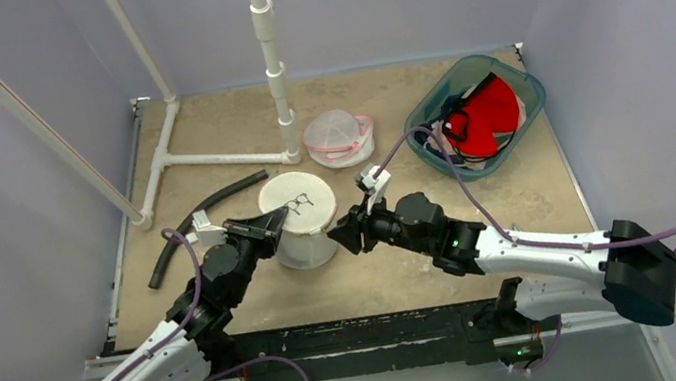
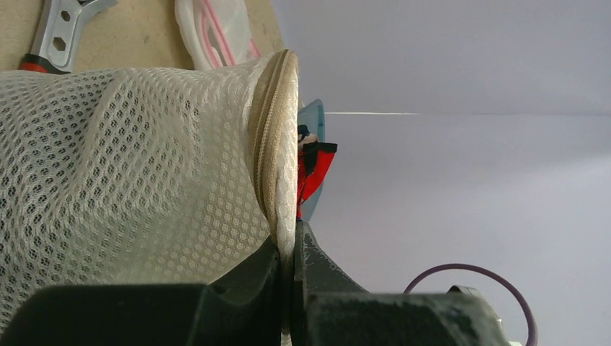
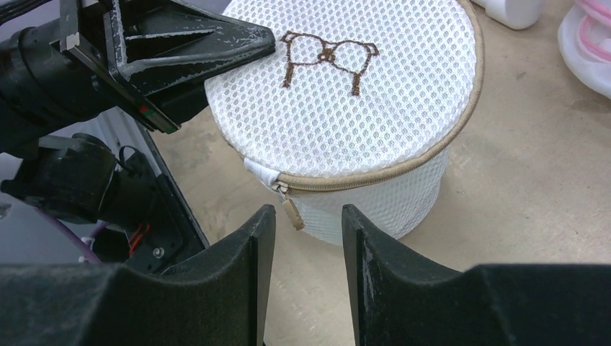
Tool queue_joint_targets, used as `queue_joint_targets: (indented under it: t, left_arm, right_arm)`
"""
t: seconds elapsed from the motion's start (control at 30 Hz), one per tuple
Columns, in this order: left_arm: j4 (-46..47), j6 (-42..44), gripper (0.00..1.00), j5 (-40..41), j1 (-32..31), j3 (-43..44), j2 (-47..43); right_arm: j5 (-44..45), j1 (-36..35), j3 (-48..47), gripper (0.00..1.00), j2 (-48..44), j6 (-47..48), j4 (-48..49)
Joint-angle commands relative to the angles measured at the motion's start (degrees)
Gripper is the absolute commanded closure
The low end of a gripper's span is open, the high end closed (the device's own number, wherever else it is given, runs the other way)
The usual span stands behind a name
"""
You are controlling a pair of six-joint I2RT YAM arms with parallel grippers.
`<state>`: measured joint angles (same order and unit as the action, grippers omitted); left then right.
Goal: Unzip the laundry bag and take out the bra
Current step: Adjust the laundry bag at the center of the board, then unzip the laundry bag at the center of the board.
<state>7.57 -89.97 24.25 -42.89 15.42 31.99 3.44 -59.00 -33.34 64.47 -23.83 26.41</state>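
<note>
A white mesh cylinder laundry bag (image 1: 300,218) with a brown bra emblem on its lid stands at the table's middle; its tan zipper is closed. My left gripper (image 1: 280,221) is shut on the bag's lid rim at the zipper seam (image 2: 277,155). My right gripper (image 1: 345,232) is open, just right of the bag. In the right wrist view the tan zipper pull (image 3: 292,213) hangs from the seam between and just beyond my open fingertips (image 3: 308,216), untouched. The bag (image 3: 353,94) fills the upper part of that view. The bra is hidden inside.
A teal bin (image 1: 474,114) with red and dark clothes sits at the back right. A second flattened mesh bag with pink trim (image 1: 339,137) lies behind the laundry bag. A white pipe stand (image 1: 273,69) and a black hose (image 1: 197,222) are at the left.
</note>
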Motion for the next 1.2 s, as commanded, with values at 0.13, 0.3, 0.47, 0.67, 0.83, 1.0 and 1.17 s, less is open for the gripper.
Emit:
queue_joint_targets:
  t: [0.13, 0.3, 0.47, 0.67, 0.83, 1.0, 1.17]
  left_arm:
    - [-3.6, -1.7, 1.0, 0.7, -0.2, 3.2, -0.4]
    - [-4.3, -1.7, 1.0, 1.0, -0.2, 3.4, -0.8]
    - [-5.1, -1.6, 1.0, 1.2, -0.2, 3.5, -1.6]
    - [-5.6, -1.7, 1.0, 1.3, -0.3, 3.5, -2.2]
    - [-5.3, -1.8, 1.0, 1.0, -0.3, 3.4, -2.1]
    - [-4.9, -1.6, 1.0, 0.1, -0.3, 3.4, -2.0]
    - [-6.3, 0.7, 1.0, -1.6, -0.2, 4.7, -1.6]
  right_arm:
    - [-1.0, -1.2, -4.0, 0.57, 2.4, 2.3, 1.4]
    - [-0.7, -1.9, -5.2, 0.58, 3.9, 2.6, 0.5]
    - [-0.3, -2.3, -5.5, 0.63, 4.6, 2.9, -0.2]
    - [-0.5, -2.6, -5.7, 0.74, 4.9, 3.1, -0.5]
    - [-0.2, -2.7, -5.8, 0.84, 5.2, 3.1, -0.7]
    - [0.8, -2.7, -6.0, 1.0, 5.0, 3.4, -1.6]
    - [4.5, -2.7, -5.9, 1.0, 3.8, 4.7, -5.0]
